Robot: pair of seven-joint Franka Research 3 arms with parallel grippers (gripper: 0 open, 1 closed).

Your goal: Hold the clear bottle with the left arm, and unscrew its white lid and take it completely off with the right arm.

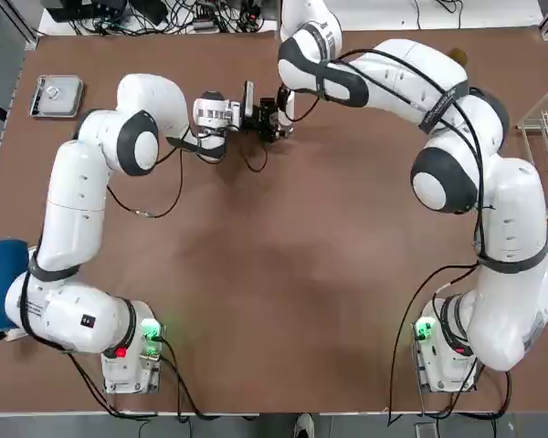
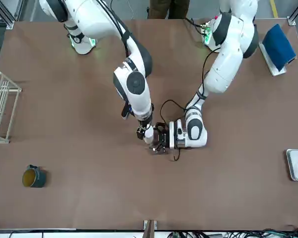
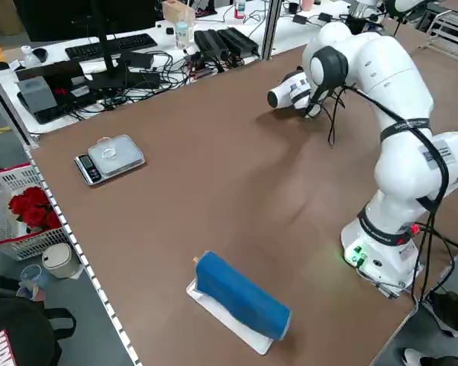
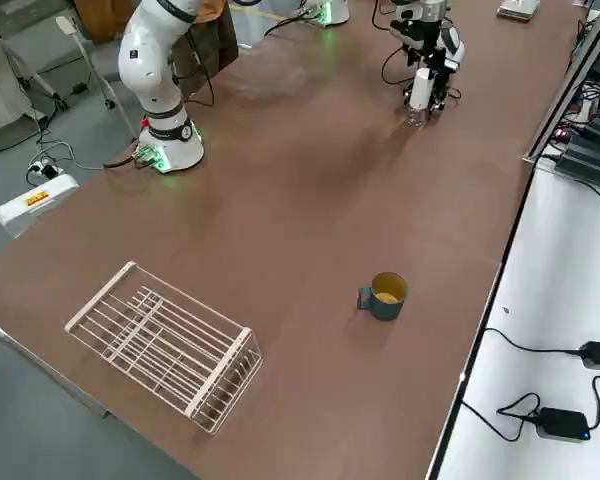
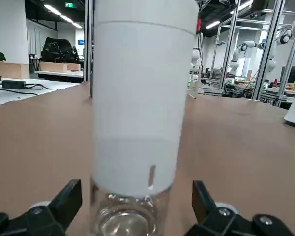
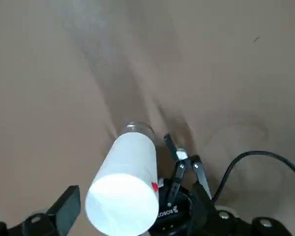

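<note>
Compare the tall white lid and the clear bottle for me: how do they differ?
The tall, smooth white lid is opaque, while the clear, see-through bottle shows its inside. The lid sits above; the bottle is underneath. Both are round and still joined in one upright piece.

The broad brown desk [image 1: 283, 274] carries a clear cylindrical bottle [image 4: 417, 117] under its tall white lid [image 4: 421, 88], a white wire rack [image 4: 165, 345], a teal mug [image 4: 365, 299], a flat silver scale [image 3: 92, 172] and a blue roll [image 3: 244, 295] on a white slab [image 3: 220, 316].
</note>
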